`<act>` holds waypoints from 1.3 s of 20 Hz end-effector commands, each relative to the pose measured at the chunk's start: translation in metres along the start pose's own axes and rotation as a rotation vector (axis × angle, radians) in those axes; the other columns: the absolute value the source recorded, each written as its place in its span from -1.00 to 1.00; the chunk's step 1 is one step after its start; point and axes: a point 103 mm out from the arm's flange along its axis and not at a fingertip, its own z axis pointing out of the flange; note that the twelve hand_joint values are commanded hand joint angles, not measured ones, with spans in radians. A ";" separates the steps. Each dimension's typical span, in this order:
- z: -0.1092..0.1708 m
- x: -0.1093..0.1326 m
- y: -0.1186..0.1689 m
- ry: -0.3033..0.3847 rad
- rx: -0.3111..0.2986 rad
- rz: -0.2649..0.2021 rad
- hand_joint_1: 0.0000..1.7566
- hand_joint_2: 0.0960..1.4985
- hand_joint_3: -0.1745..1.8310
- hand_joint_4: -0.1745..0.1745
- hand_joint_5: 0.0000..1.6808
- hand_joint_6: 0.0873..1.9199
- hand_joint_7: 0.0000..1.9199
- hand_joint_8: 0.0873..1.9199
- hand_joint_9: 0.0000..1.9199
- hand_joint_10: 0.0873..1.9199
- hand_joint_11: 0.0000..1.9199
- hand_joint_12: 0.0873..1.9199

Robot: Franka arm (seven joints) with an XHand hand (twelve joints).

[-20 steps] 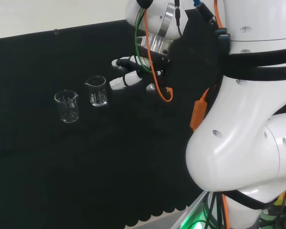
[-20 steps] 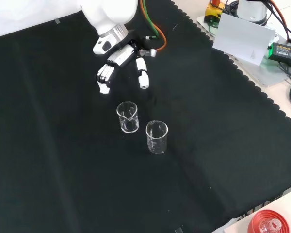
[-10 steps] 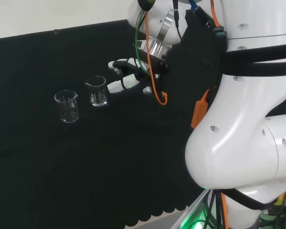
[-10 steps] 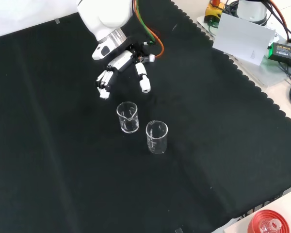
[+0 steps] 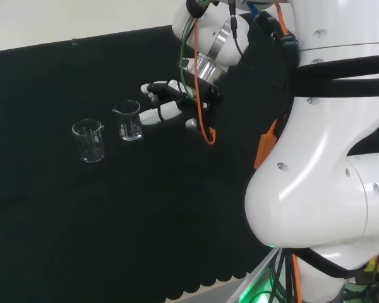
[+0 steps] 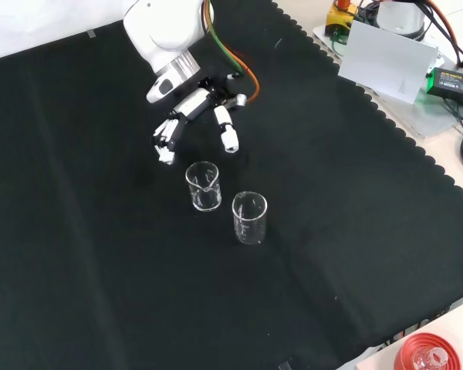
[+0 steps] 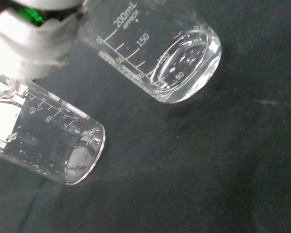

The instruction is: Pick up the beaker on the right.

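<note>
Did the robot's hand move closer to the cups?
Yes. In the head view the hand has crept left toward the nearer beaker, which hasn't moved.

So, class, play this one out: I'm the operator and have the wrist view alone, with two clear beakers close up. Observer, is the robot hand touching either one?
Observer: No. In the front view the robot hand stops short of the nearer beaker, with bare cloth between its fingertips and the rim.
Operator: Is it open?
Observer: Yes. The fingers and thumb are spread apart and hold nothing.
Operator: Which beaker is that in the head view?
Observer: The right one. The other beaker stands to its left, apart from it.
</note>
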 end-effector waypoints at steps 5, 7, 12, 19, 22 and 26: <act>0.017 0.003 0.004 0.019 0.001 0.000 -0.05 -0.43 -0.16 -0.50 -0.54 -1.00 -0.72 -0.34 -0.62 -0.36 -1.00 0.30; 0.022 0.004 0.006 0.018 -0.001 0.000 -0.06 -0.43 -0.16 -0.50 -0.55 -1.00 -0.73 -0.34 -0.62 -0.36 -1.00 0.30; 0.031 0.005 0.009 0.039 -0.004 0.002 0.04 -0.49 0.00 -0.51 -0.54 -1.00 -0.72 -0.33 -0.62 -0.34 -1.00 0.29; 0.034 0.007 0.012 0.049 -0.007 -0.002 0.19 -0.50 0.40 -0.52 -0.48 -1.00 -0.68 -0.33 -0.59 -0.35 -1.00 0.30; 0.034 0.007 0.012 0.049 -0.011 0.002 0.21 -0.48 0.44 -0.52 -0.48 -1.00 -0.68 -0.33 -0.59 -0.35 -1.00 0.31; 0.041 0.013 0.016 0.059 -0.023 0.005 0.20 -0.49 0.46 -0.53 -0.48 -1.00 -0.68 -0.32 -0.59 -0.35 -1.00 0.31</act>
